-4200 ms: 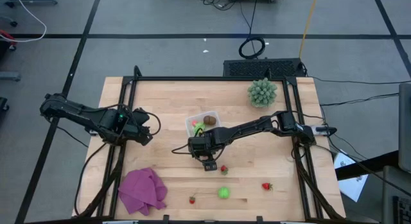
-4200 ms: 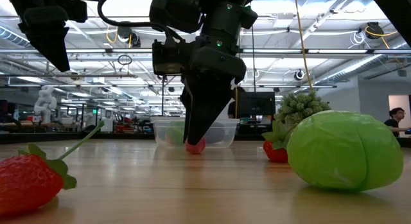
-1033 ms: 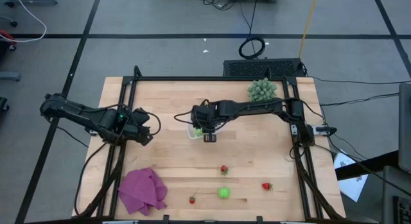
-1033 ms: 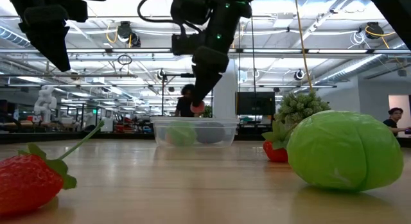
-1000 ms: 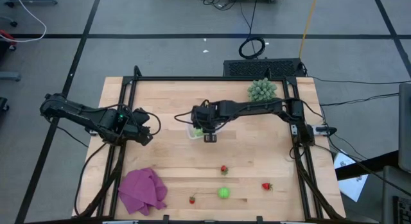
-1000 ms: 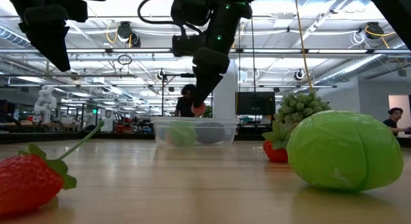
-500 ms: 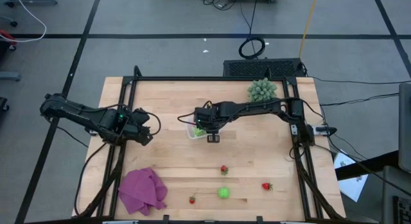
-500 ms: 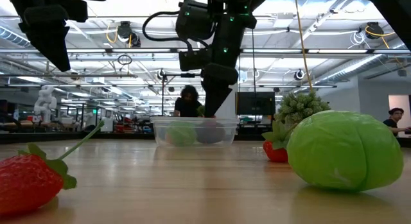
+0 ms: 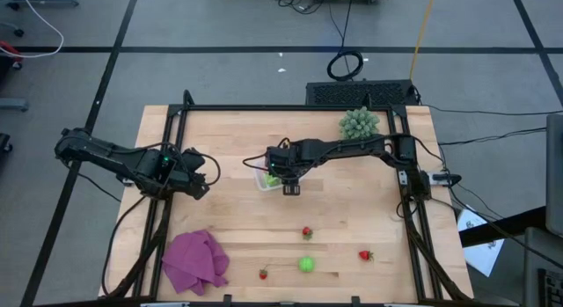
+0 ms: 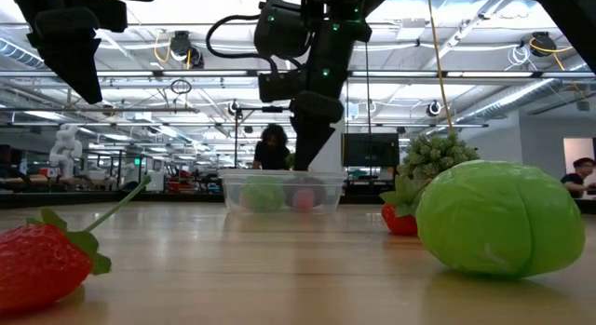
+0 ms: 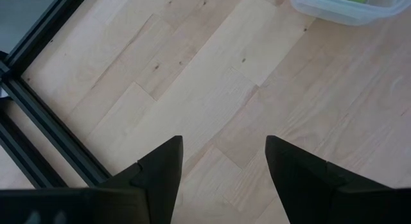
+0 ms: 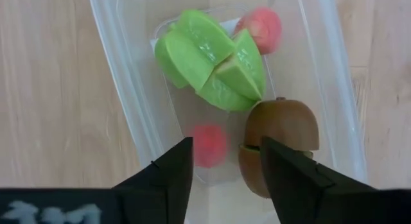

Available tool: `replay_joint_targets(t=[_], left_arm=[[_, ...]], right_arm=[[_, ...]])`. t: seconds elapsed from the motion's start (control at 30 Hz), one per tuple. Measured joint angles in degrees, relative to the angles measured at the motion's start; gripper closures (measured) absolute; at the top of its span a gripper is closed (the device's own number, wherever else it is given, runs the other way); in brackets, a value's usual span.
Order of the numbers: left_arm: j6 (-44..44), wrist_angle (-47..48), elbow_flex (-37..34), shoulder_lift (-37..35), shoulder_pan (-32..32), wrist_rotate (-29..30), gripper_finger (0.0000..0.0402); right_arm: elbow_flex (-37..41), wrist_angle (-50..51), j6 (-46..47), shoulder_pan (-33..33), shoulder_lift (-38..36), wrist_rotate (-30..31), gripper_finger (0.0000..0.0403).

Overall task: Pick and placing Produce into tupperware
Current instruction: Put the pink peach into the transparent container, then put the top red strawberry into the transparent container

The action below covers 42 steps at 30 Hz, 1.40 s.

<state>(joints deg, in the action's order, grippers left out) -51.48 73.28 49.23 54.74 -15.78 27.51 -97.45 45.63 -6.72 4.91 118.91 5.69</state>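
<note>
Below parted right fingers (image 12: 160, 179): red piece (image 12: 209, 145), in tupperware (image 12: 122, 83).

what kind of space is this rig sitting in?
Looks like a big open robotics lab or workshop. The low view shows a high ceiling with exposed ducts and strip lights, benches with monitors and people at work. From above, the wooden table stands on a taped floor with loose cables.

The right gripper (image 12: 223, 161) hangs with fingers parted – nothing between them; the left gripper (image 11: 223, 161) waits apart, fingers spread.
</note>
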Motion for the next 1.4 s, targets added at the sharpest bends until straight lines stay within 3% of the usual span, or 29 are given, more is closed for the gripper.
replay_joint_targets(t=[0.33, 0.5, 0.77, 0.97, 1.17, 1.4], left_arm=[[0.0, 0.0, 0.0, 0.0, 0.0, 0.0, 0.0174], [0.0, 0.0, 0.0, 0.0, 0.0, 0.0, 0.0174], [0.1, -1.7, 0.0, 0.0, 0.0, -2.3, 0.0174], [1.7, -3.7, 0.0, 0.0, -0.1, -3.5, 0.0174], [1.7, -4.0, 0.0, 0.0, -0.1, -3.5, 0.0174], [1.8, -4.6, 0.0, 0.0, -0.1, -4.0, 0.0174]], right_arm=[[-0.3, -0.7, -2.6, 0.0, 0.0, 0.1, 0.0216], [-4.1, -0.8, -5.5, -0.5, 0.0, 0.3, 0.0216], [-10.6, 2.7, -2.5, -7.2, -1.8, -2.8, 0.0215], [-10.6, 13.3, 8.9, -15.0, -2.3, -5.0, 0.0216], [-8.0, 11.4, 22.2, -21.5, -2.3, -7.5, 0.0215], [-3.9, 10.4, 32.9, -23.1, -2.3, -9.1, 0.0215]])
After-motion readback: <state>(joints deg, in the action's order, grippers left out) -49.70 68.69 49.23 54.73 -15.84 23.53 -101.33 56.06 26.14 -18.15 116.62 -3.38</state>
